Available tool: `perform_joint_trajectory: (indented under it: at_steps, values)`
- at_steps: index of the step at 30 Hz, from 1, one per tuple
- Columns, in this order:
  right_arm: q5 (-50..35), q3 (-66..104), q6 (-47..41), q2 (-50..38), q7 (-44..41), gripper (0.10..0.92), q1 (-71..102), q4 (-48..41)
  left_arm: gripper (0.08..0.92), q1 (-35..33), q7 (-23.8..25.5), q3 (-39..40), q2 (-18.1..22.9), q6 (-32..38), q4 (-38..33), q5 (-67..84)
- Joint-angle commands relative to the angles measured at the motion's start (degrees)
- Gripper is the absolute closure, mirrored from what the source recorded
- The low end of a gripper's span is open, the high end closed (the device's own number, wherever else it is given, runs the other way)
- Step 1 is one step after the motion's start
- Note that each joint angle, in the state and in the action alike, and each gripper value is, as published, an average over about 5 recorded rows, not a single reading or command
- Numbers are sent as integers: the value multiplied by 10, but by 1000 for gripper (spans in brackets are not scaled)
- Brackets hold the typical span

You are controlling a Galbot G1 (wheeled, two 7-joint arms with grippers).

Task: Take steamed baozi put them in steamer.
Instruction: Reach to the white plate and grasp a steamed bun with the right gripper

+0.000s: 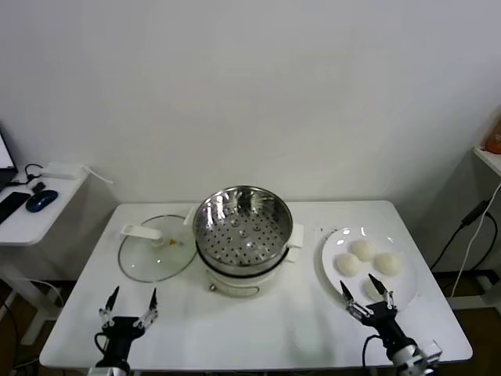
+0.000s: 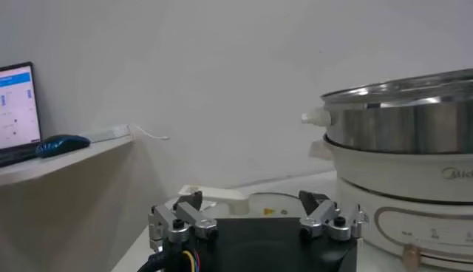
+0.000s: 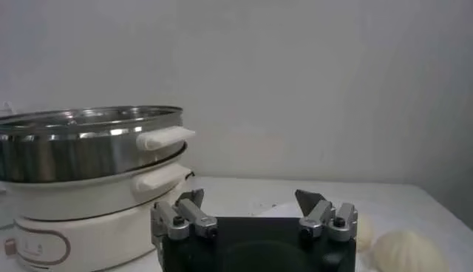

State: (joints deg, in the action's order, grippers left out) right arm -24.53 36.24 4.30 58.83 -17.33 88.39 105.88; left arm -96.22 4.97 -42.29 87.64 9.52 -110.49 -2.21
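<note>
Standing at the middle of the white worktop (image 1: 258, 329), the steamer (image 1: 243, 227) showed its shiny perforated steel basket uncovered, seated on a white electric pot base (image 1: 235, 280) with side handles. No bun lay inside the basket. Just beside it, toward the robot's left, the flat glass lid (image 1: 156, 252) with its white handle rested on the worktop. On the other side of the steamer sat a round white plate (image 1: 332, 249) carrying the four steamed baozi (image 1: 362, 250), grouped close together and touching or nearly touching one another.

The right hand (image 1: 369, 291) hung at the near edge of that plate, its fingers spread wide with nothing between them, its tips over the bun nearest the robot, which they partly hid; whether they touched it could not be told. In the right wrist view the same hand (image 3: 250, 201) appeared wide and bare, with two baozi (image 3: 405, 251) low at the side and the steamer's steel wall (image 3: 74, 151) beyond.

The left hand (image 1: 132, 301) waited near the front edge of the worktop, in front of the glass lid and apart from it, fingers also spread wide and holding nothing. A side desk (image 1: 31, 223) with a computer mouse (image 1: 41, 200) stood farther to the robot's left.
</note>
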Motion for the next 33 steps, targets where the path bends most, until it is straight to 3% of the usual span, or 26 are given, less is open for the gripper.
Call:
perform_joint_trajectory:
  at_steps: [1,9,16,26,33]
  values:
    - [7,15,-59,-182,-138,203,-87,-24,177,0,-1,1,-1,1,0,1]
    - [19,-134,-68,-369,-338,203,-312,-167,177,-3,-5,2,-4,4,-3,9]
    - [66,-365,-33,-436,-489,203,-578,-287,177,0,-6,7,-5,3,-4,10]
    - [98,-837,31,-355,-572,203,-1057,-449,177,9,-6,9,-10,-2,1,13]
    - [108,-977,32,-253,-587,203,-1167,-526,177,4,-6,13,-12,-1,-2,13]
